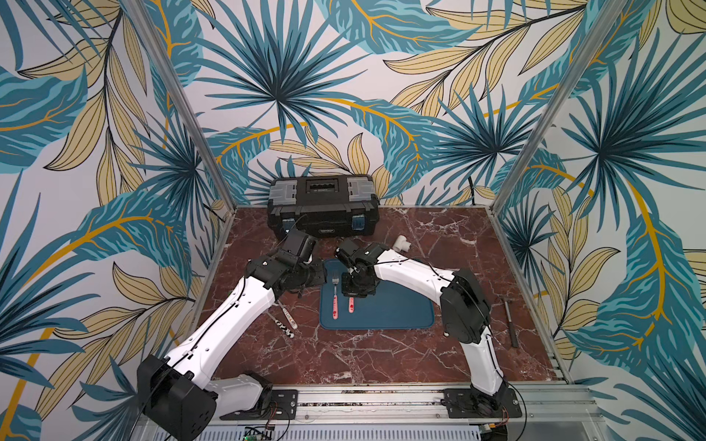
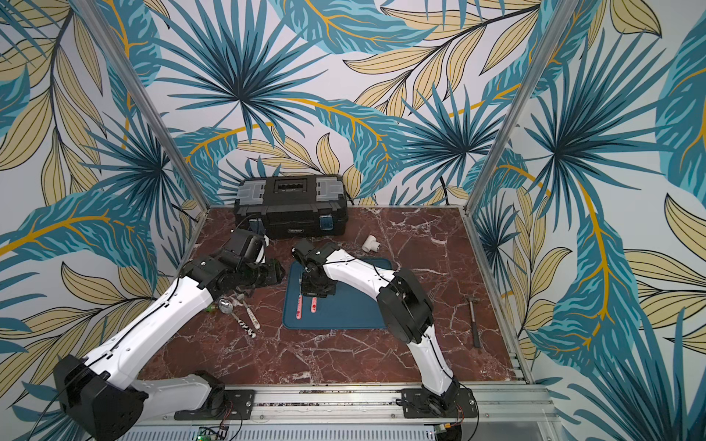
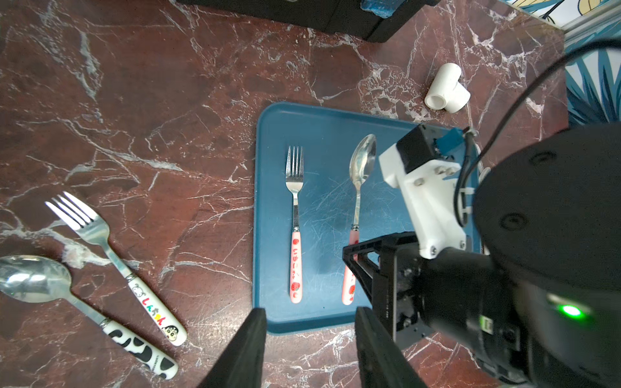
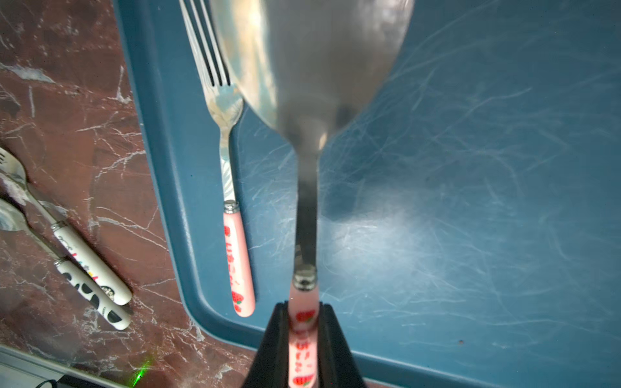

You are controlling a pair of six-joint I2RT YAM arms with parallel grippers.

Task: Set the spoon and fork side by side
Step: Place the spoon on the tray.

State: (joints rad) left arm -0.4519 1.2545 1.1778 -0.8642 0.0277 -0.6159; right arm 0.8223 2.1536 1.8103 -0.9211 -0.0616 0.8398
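- Right gripper [image 4: 302,339]: in your right wrist view, at bottom centre, it is clamped on the pink handle of the spoon [image 4: 307,208], whose blurred bowl fills the top centre.
- Same view: the fork [image 4: 232,201] lies on the blue tray [image 4: 470,235] just left of the spoon, roughly parallel to it, handles toward the bottom of the frame.
- Your left wrist view shows the left gripper [image 3: 311,339] at bottom centre, jaws partly apart with nothing between them, above the tray's [image 3: 268,201] near edge.
- There the fork [image 3: 295,221] sits mid-frame and the spoon [image 3: 359,188] to its right, handle partly hidden behind the right gripper [image 3: 366,265].
- At lower left of that view you see a second fork [image 3: 111,255] and a second spoon [image 3: 67,295] on the marble; a white pipe fitting [image 3: 445,87] lies at upper right.
- In both top views the two pink handles [image 1: 335,310] [image 2: 299,307] show side by side on the tray [image 1: 401,313] [image 2: 344,313], mid-frame, under the right arm's wrist.
- A black toolbox [image 1: 323,206] stands above them in the frame, and a hammer [image 1: 511,324] lies at the right.
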